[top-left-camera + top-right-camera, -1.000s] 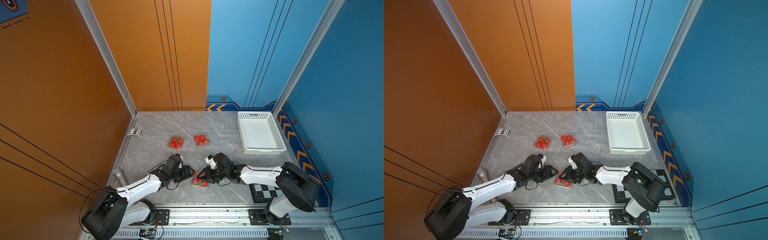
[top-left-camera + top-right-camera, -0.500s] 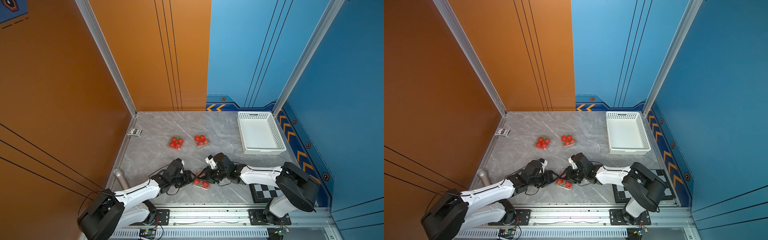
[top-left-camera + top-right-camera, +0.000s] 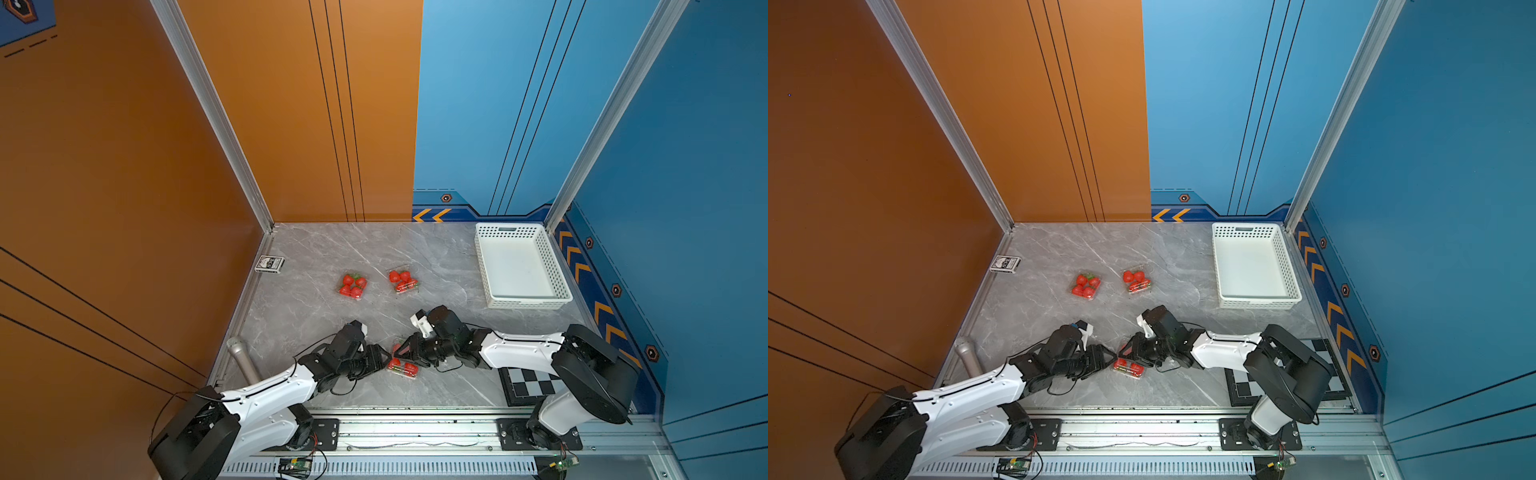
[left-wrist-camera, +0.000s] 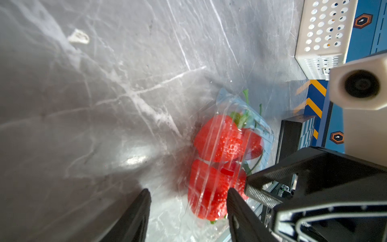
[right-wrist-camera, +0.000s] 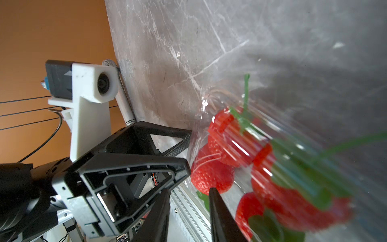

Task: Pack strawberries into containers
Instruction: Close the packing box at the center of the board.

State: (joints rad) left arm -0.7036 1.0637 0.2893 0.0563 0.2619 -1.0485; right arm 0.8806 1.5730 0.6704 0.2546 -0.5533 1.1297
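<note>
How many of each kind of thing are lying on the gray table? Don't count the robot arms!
clear strawberry boxes: 3
white basket: 1
card pack: 1
microphone: 1
checkered board: 1
Total: 7

By the front rail (image 3: 415, 422), the left claw (image 3: 384, 357) and the right claw (image 3: 400, 352) point at each other, tips almost meeting, right beside a clear container (image 3: 409, 372) of strawberries (image 3: 410, 367) lying on the grey marbled surface (image 3: 316, 316). Farther back, two more filled containers (image 3: 352, 286) (image 3: 403, 281) sit near each other. A white basket (image 3: 552, 270) stands in the far right corner, well apart from them. Both claws stand partly open, the left one wider.
</note>
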